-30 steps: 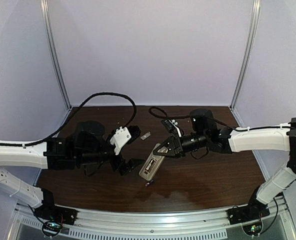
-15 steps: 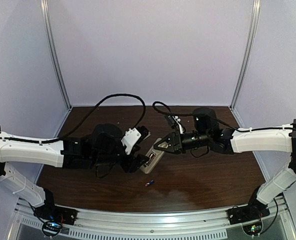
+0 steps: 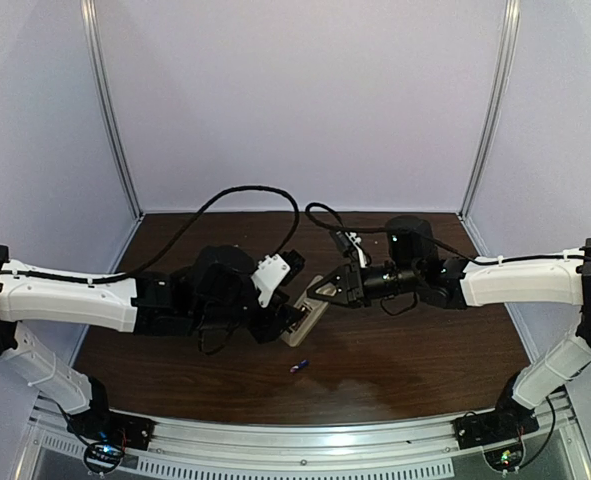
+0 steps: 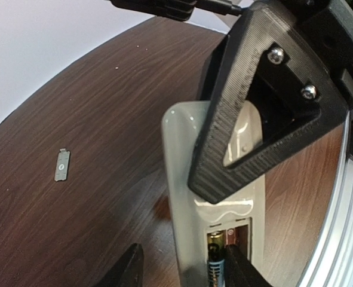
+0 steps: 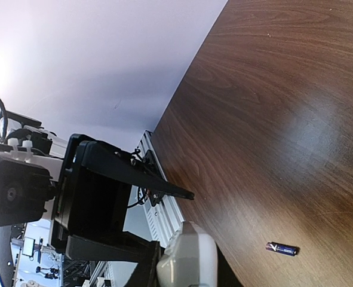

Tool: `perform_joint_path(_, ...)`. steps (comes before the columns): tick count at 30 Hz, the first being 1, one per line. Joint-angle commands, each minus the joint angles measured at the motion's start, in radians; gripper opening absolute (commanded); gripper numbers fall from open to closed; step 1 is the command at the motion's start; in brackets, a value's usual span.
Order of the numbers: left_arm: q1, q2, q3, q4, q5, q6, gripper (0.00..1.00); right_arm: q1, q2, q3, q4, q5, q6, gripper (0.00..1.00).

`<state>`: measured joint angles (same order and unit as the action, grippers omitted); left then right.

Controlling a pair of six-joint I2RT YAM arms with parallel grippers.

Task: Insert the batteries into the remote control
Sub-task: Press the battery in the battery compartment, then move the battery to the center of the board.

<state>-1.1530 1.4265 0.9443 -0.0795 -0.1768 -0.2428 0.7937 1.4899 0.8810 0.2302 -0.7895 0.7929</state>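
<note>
Quick one, lots is hidden rn. In the top cam the remote control is mostly buried btw my two wrists and only a pale sliver shows. The left wrist cam cuts off its near end at the frame bottom. A big black triangular finger of my right gripper lies straight across the middle. The remote is back side up, so I can't see the button face at all. The right wrist cam only gets one rounded white end at the bottom edge, the rest is out of frame.

Grips: the right gripper is clamped on the remote's far end. It looks lifted off the table w/ a shadow under it, but I can't tell if the near end touches. My left gripper has its fingers about half open and holds nothing afaict. One finger is clear of the remote's left edge, the other overlaps the bay's right side.

Looks: pale grey-white, glossy, rounded corners, battery bay open. One seated battery sits in the bay's left slot, dark w/ a gold-green band, lower part cut off. The right slot is half covered, can't tell what's in it.

The loose battery, blue-purple, lies on the table on the remote's near side, well apart. A small grey cover plate lies flat, well off to the remote's left in the left wrist cam.
</note>
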Motion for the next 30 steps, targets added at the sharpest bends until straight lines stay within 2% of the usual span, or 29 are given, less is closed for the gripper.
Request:
perform_joint_path(1, 0.004, 0.026, 0.026, -0.010, -0.015, 0.002, 0.43, -0.005, -0.047, -0.008, 0.035, -0.013, 0.009, 0.00)
perform_joint_path(7, 0.007, 0.042, 0.037, -0.038, -0.036, 0.010, 0.32, -0.005, -0.052, -0.010, 0.041, -0.020, 0.014, 0.00)
perform_joint_path(9, 0.009, 0.040, 0.039, -0.040, -0.032, 0.017, 0.33, -0.005, -0.052, -0.010, 0.040, -0.022, 0.015, 0.00)
perform_joint_path(10, 0.009, 0.042, 0.041, -0.042, -0.025, 0.024, 0.38, -0.005, -0.051, -0.010, 0.040, -0.019, 0.013, 0.00)
perform_joint_path(14, 0.010, 0.011, 0.043, -0.036, 0.007, 0.039, 0.71, -0.040, -0.045, -0.023, 0.001, 0.012, -0.001, 0.00)
perform_joint_path(17, 0.020, -0.046, 0.032, -0.033, 0.032, 0.047, 0.78, -0.122, -0.051, -0.070, 0.005, 0.015, 0.005, 0.00)
perform_joint_path(21, 0.031, -0.094, 0.005, -0.081, 0.072, 0.043, 0.76, -0.214, -0.078, -0.131, 0.010, 0.005, -0.019, 0.00)
perform_joint_path(26, 0.030, -0.067, -0.052, -0.120, 0.171, 0.008, 0.63, -0.279, -0.112, -0.193, 0.069, -0.067, -0.037, 0.00)
perform_joint_path(30, 0.017, -0.019, -0.067, -0.135, 0.175, -0.016, 0.56, -0.287, -0.150, -0.220, 0.092, -0.124, -0.085, 0.00)
